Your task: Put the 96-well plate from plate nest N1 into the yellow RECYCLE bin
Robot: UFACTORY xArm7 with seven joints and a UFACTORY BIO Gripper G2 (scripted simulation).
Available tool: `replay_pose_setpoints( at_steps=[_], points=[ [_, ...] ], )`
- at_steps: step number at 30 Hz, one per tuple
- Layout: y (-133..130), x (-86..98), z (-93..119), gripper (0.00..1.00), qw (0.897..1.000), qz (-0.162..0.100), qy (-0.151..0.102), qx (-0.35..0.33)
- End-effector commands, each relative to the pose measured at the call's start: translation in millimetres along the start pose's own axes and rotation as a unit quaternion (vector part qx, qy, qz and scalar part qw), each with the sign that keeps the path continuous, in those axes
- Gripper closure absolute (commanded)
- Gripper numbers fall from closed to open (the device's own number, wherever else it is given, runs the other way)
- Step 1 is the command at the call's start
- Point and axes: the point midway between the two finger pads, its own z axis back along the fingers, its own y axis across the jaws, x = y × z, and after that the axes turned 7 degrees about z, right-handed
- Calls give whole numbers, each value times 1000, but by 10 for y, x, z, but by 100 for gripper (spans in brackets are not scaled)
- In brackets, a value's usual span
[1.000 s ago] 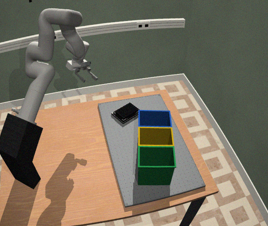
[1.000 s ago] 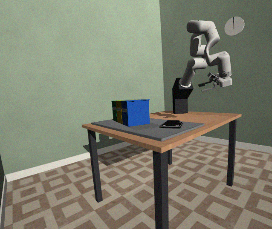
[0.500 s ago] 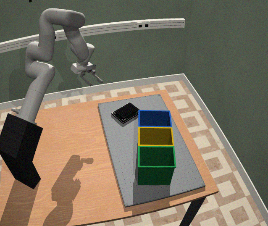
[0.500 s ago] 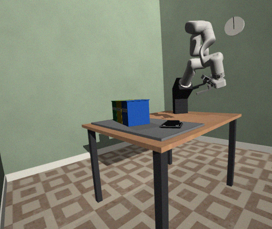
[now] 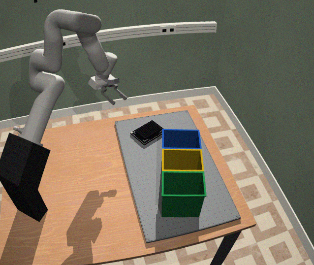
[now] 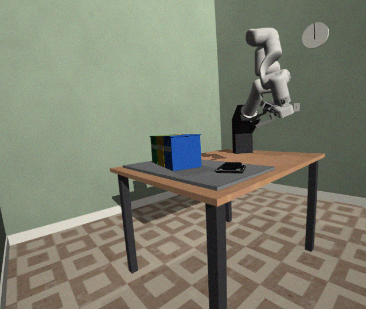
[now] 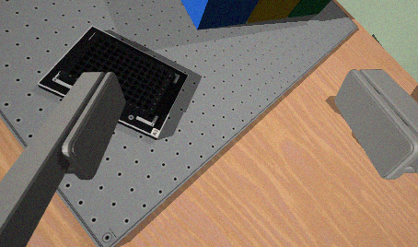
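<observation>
The black 96-well plate (image 5: pixel 148 129) (image 6: pixel 232 165) (image 7: pixel 114 61) sits in the dark plate nest (image 5: pixel 144 142) (image 6: pixel 221 170) (image 7: pixel 154 132) on the grey board. My gripper (image 5: pixel 119 100) (image 6: pixel 253 123) (image 7: pixel 237 124) is open and empty, high above the table and away from the plate. In the wrist view the left finger covers part of the nest's edge. The yellow bin (image 5: pixel 182 160) (image 6: pixel 160 157) (image 7: pixel 272 11) stands upright between the other two bins. Its visible inside is empty. Its label is not readable.
The blue bin (image 5: pixel 181 139) (image 6: pixel 186 153) (image 7: pixel 226 11) stands upright on the plate's side of the yellow one, close to the nest. The green bin (image 5: pixel 180 205) (image 6: pixel 154 157) (image 7: pixel 312 8) stands upright on the far side. The grey board (image 5: pixel 140 176) (image 6: pixel 210 182) (image 7: pixel 211 97) lies on the wooden table (image 5: pixel 88 159).
</observation>
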Motion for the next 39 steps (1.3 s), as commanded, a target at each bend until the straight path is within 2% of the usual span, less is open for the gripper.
replay_pose_setpoints(
  at_steps=[1,12,16,21,23,24,30,33,34,39],
  points=[
    [-9,67,-162,63,1000,-8,6,23],
    [-84,173,-521,63,998,-20,9,50],
    [-97,186,-568,63,998,-26,9,64],
    [-157,242,-785,63,996,-33,9,77],
    [-157,242,-785,63,996,-33,9,77],
    [-172,253,-832,63,995,-41,7,91],
    [-241,302,-1044,63,993,-48,4,104],
    [-241,302,-1044,63,993,-48,4,104],
    [-258,312,-1090,63,992,-56,1,117],
    [-323,347,-1263,63,989,-64,-4,130]
  ],
)
